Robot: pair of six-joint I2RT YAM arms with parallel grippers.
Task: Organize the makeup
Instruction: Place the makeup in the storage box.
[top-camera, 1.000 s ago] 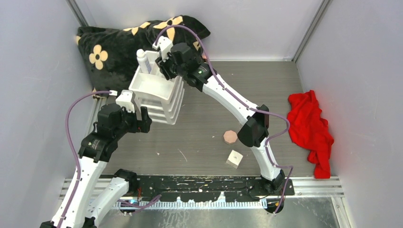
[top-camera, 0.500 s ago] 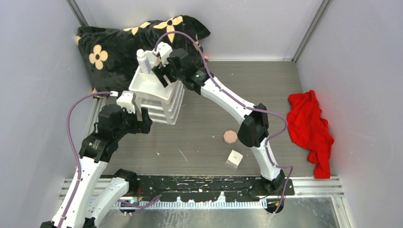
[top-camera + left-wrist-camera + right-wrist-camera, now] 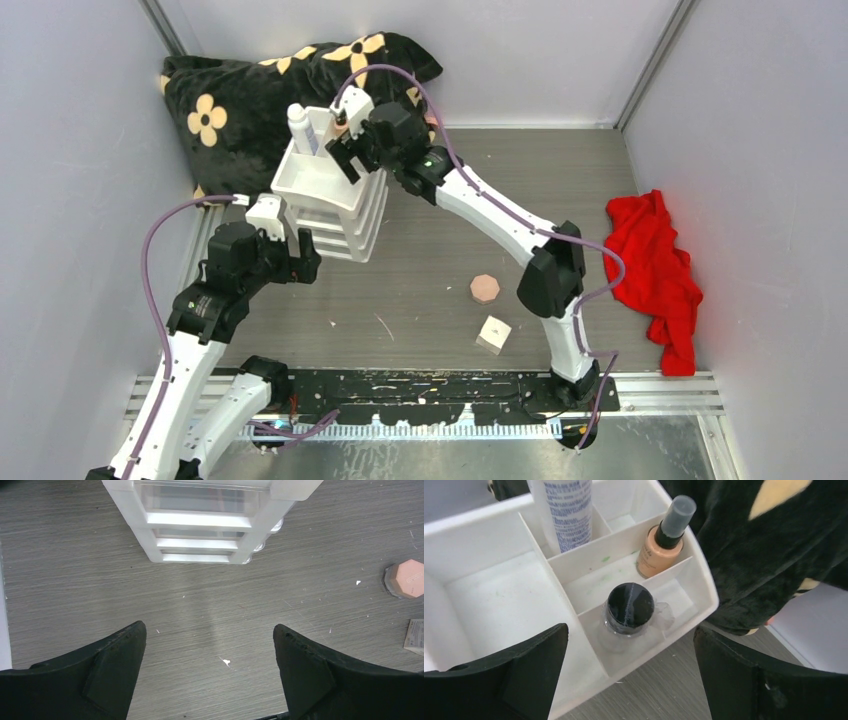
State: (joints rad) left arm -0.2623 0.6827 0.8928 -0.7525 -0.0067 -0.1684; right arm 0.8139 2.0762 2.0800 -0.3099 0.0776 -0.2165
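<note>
Up over the top tray [image 3: 704, 587] of the white drawer box [image 3: 335, 215], the right claw [image 3: 628, 630] hangs with its two fingers spread wide and nothing in them. Right under it, between the fingers but not touching them, the small clear jar [image 3: 630, 611] stands in the corner slot, its black lid facing up. The tan bottle [image 3: 655, 550] stands in the next slot, and the white bottle [image 3: 569, 510] in one past that. These three look put away.

Two things sit out on the table [image 3: 75, 580]: the pink compact [image 3: 484, 288] and the white cube [image 3: 493, 333], near each other. Both are well apart from the right claw, toward the near edge, beside that arm's elbow.

The left claw [image 3: 209, 627] is wide and empty too. It hangs well above the table in front of the box. From it, the compact lies off to the right. I think this claw has the easier trip, since it is already over the table. The compact lies flat with no long side, so a grab from above looks best.
</note>
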